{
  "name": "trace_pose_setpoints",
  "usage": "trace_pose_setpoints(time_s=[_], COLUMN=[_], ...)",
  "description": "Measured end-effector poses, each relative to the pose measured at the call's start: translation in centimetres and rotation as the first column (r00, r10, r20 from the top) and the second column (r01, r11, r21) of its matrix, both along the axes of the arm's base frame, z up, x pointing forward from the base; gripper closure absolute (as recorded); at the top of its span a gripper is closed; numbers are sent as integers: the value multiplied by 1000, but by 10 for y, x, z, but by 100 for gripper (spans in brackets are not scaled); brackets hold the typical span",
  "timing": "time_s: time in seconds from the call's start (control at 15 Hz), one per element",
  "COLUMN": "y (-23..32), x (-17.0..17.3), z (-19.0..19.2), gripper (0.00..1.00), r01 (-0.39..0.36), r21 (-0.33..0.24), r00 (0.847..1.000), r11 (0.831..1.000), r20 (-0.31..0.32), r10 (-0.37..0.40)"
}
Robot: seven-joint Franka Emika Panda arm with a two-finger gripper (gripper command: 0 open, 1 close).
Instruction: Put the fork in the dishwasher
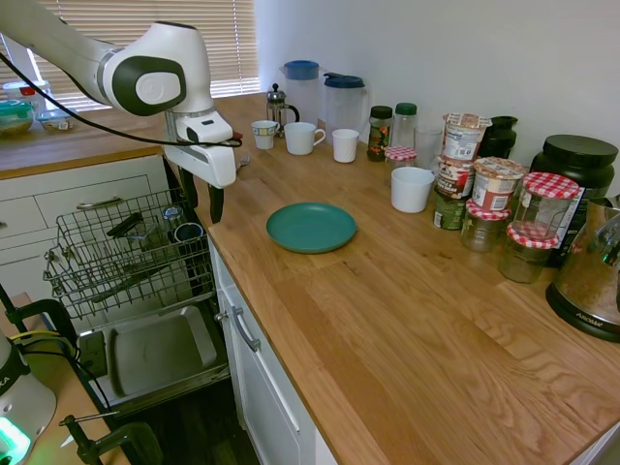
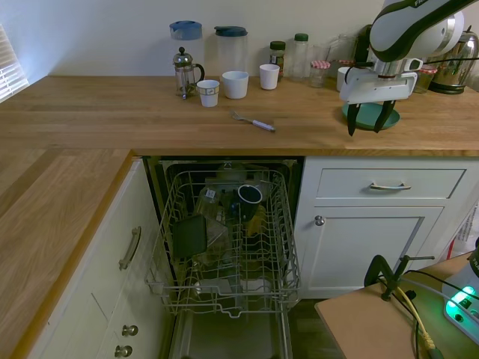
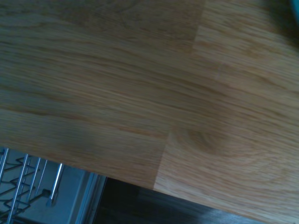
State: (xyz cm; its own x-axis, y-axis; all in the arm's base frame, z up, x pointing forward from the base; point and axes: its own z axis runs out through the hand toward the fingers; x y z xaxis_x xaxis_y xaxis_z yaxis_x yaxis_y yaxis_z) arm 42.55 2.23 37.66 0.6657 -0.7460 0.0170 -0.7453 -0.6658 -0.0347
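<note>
The fork [image 2: 253, 121] lies on the bench [image 2: 112, 112], well apart from the empty, open-fingered hand [image 2: 367, 118]; the dishwasher [image 2: 228, 247] rack holds a mug [image 2: 248, 194].

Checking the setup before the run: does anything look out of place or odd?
Only the fork: it lies loose on the wooden counter near the cups, not in the dishwasher, whose rack is pulled out. Nothing looks spilled or damaged.

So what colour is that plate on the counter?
The plate is teal green, clearest in the first exterior view.
</note>
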Motion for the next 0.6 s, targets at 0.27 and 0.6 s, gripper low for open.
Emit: trace_pose_setpoints(time_s=[0.27,0.6], y=[-1,31], x=[10,67], z=[13,43], gripper=[0,0], r01=[-17,-121], r21=[-28,-79], r00=[999,986], r11=[999,990], r20=[38,104], r10=[18,129])
